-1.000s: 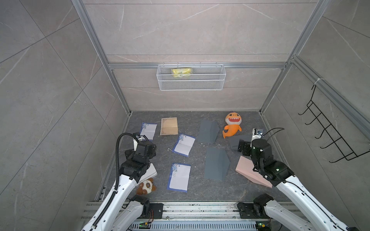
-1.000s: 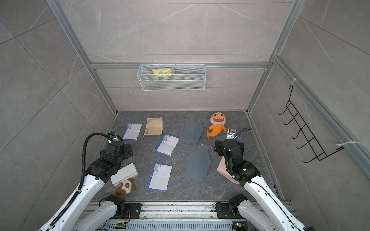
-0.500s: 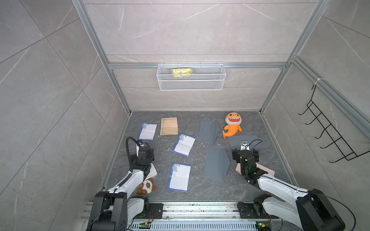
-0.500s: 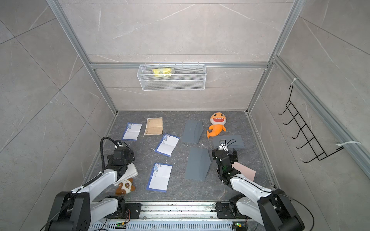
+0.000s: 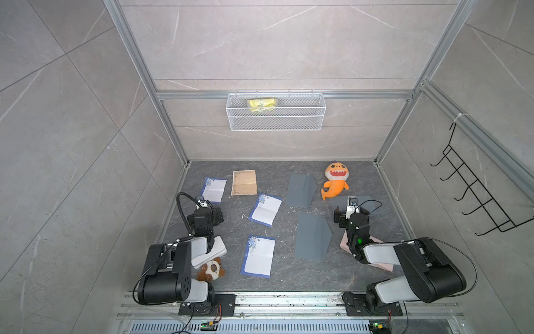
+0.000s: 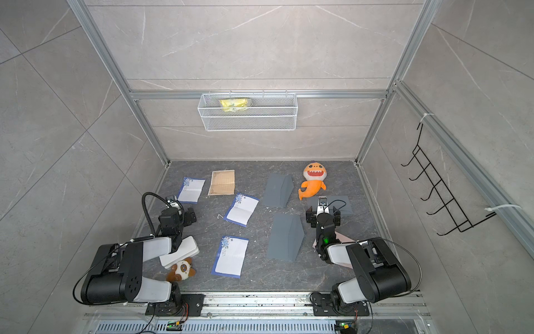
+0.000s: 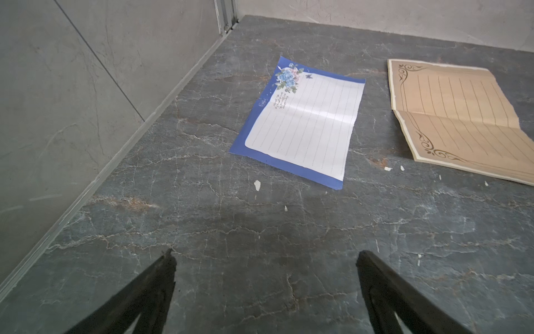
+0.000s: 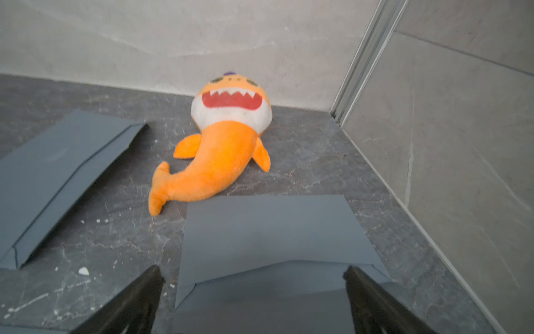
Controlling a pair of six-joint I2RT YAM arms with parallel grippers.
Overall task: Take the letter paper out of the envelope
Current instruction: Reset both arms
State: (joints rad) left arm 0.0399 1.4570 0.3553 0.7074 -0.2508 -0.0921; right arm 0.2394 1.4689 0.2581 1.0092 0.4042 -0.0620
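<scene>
Right fingers point(image 8: 135, 300) lower, astride grey envelope point(image 8: 268, 231)

The left arm point(image 5: 199, 248) and right arm point(image 5: 378, 253) have dropped from their raised reach and folded low over the surface point(image 5: 277, 179). The left gripper point(image 7: 264, 257) has come down near a blue-bordered sheet point(image 7: 303, 124). The right gripper point(image 8: 252, 270) now hangs over a flat grey envelope point(image 8: 274, 231) beside the orange shark point(image 8: 219, 162), and its arm covers more of the pink envelope point(image 5: 383, 266).
</scene>
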